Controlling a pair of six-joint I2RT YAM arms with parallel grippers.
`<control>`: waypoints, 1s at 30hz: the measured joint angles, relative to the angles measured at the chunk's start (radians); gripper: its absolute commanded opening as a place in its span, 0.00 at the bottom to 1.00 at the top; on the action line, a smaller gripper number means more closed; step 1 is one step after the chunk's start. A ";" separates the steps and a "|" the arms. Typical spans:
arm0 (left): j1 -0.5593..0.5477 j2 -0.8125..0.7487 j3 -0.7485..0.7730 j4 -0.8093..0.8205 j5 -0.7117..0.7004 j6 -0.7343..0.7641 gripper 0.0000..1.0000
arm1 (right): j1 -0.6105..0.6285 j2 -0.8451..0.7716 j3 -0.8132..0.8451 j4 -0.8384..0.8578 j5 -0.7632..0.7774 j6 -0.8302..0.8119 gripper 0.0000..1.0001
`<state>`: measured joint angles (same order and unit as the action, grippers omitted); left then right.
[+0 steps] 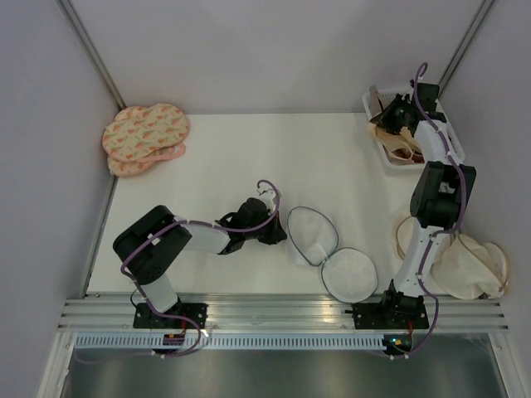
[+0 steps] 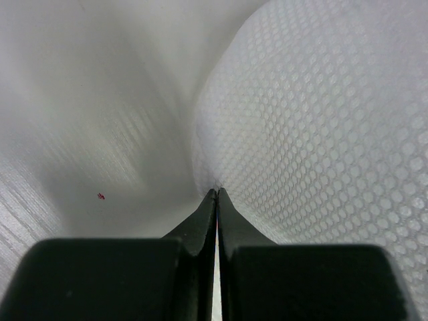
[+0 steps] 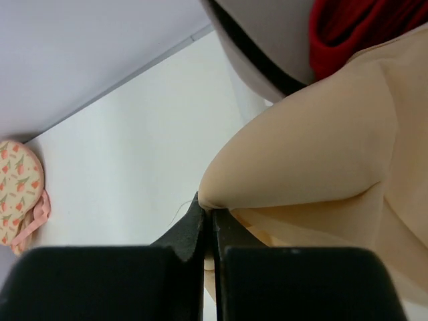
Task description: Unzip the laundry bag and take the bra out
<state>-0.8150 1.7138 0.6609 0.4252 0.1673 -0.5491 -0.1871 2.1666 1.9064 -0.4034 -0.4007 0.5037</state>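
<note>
in right end effector (image 3: 208,212), bra (image 3: 307,154) edge pinched

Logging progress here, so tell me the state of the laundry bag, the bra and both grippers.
laundry bag: unzipped, lying open in two halves.
bra: out of the bag, pinched at its edge.
left gripper: shut on the bag's mesh.
right gripper: shut on the bra.

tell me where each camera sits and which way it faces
top: above and behind, looking down at the table; both arms show
left wrist: on that arm, looking past the shut left gripper at the laundry bag
right wrist: on that arm, looking past the right gripper pinching the bra
shared: top and right wrist both show pink pouches
</note>
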 measured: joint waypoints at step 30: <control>0.000 -0.034 -0.007 -0.012 -0.018 -0.002 0.02 | -0.057 -0.392 -0.280 -0.031 0.430 0.072 0.98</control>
<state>-0.8150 1.6798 0.6540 0.4129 0.1490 -0.5514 -0.2443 1.7744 1.6264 -0.4343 0.0296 0.5762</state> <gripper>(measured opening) 0.024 0.962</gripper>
